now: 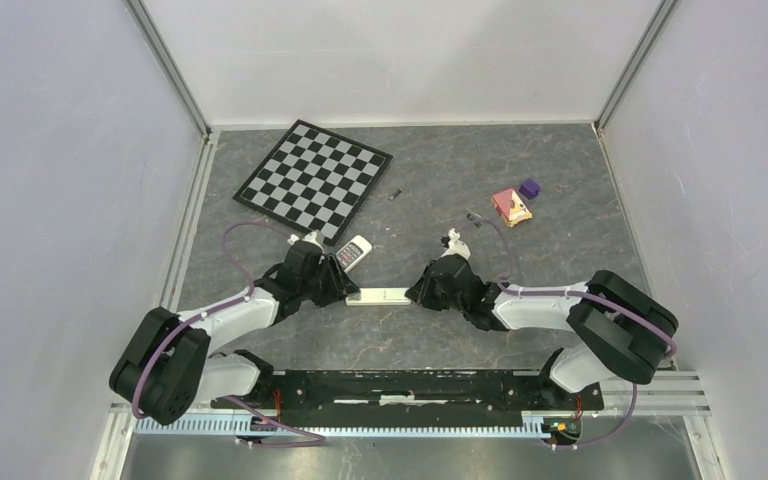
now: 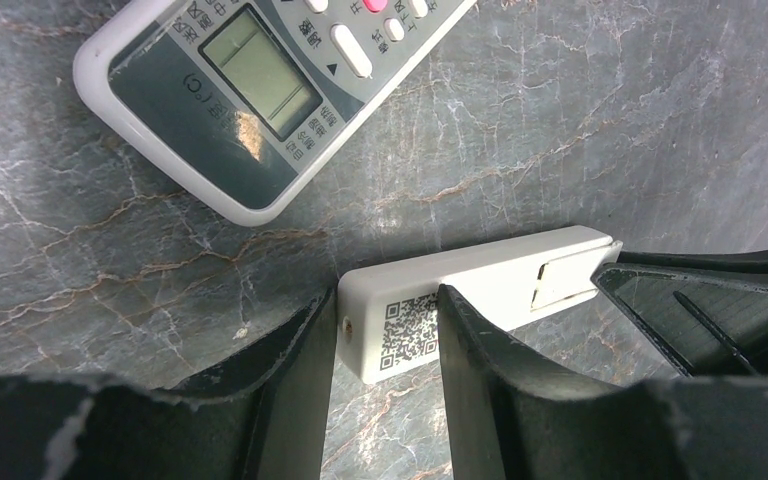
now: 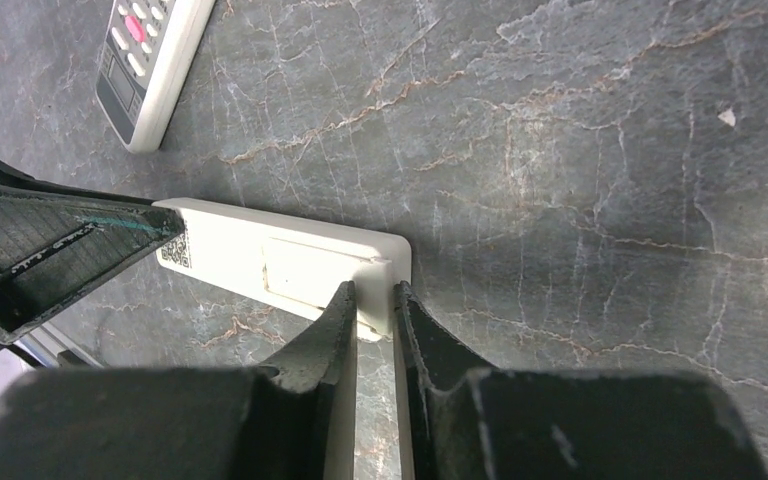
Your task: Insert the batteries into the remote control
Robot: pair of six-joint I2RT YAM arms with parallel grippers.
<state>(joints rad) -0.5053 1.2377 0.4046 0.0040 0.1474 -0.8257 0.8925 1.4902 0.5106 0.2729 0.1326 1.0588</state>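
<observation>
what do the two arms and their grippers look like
Both the left arm and right arm have black joints, pale grey links and a purple cable looping alongside. The left gripper and right gripper carry black tapered fingers with grooved inner faces and scuffed edges.

A slim white remote control is laid flat, back side up, with its length running left to right. A QR-code sticker is seen at its left end and a rectangular battery cover toward its right end. Whether the cover is fully seated cannot be told. One tiny dark battery is seen lying farther back, well apart from it. What appears to be a second battery lies to its right.
</observation>
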